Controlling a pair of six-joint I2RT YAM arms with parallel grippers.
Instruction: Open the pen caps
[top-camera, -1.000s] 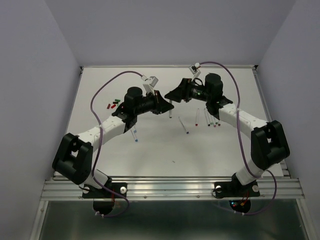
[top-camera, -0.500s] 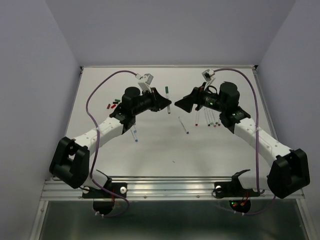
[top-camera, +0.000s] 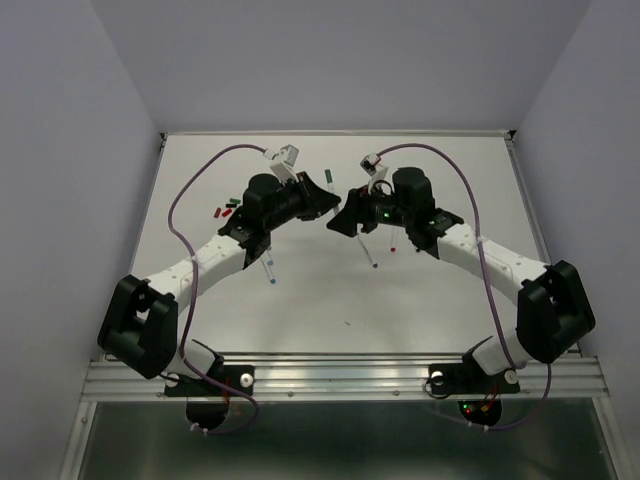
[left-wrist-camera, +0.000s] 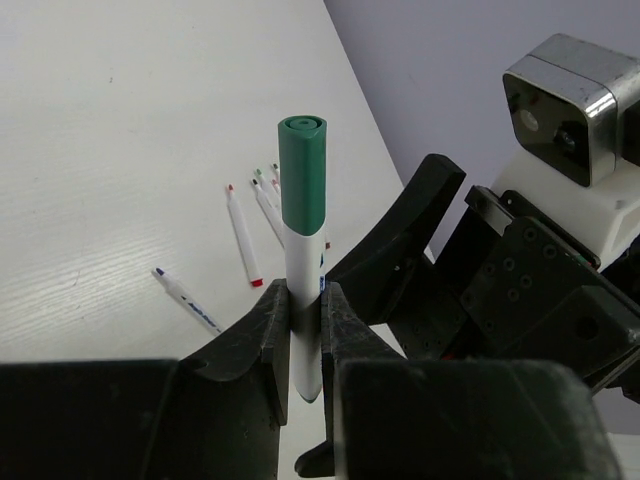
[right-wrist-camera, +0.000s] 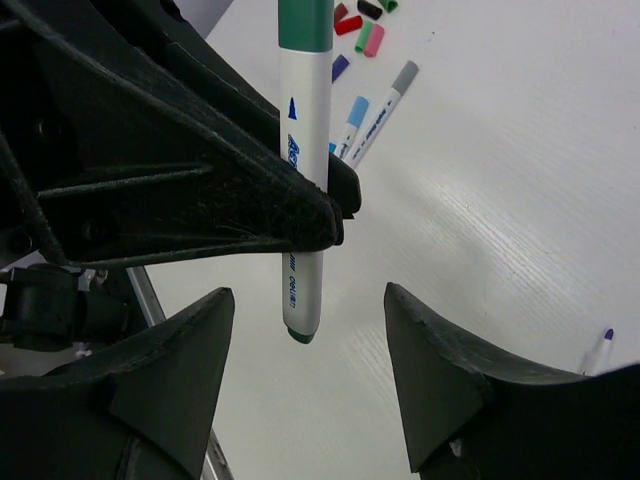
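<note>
My left gripper (left-wrist-camera: 305, 330) is shut on the white barrel of a pen (left-wrist-camera: 302, 300) and holds it upright. Its green pen cap (left-wrist-camera: 303, 175) sits on the upper end. From above, the left gripper (top-camera: 318, 200) and the green cap (top-camera: 328, 180) are at mid-table, close to my right gripper (top-camera: 342, 222). In the right wrist view the same pen (right-wrist-camera: 305, 150) hangs from the left gripper's fingers (right-wrist-camera: 250, 200). The right gripper (right-wrist-camera: 310, 330) is open, its jaws either side of the pen's lower end without touching it.
Several loose caps (top-camera: 228, 208) lie at the left rear, also seen as caps (right-wrist-camera: 360, 25) in the right wrist view. Uncapped pens lie to the right (top-camera: 420, 240), one in the middle (top-camera: 370, 252) and two near the left arm (top-camera: 270, 270).
The right gripper swung away to the right, then came back up against the left gripper's pen. The left gripper kept its hold and tilted the pen up slightly.
</note>
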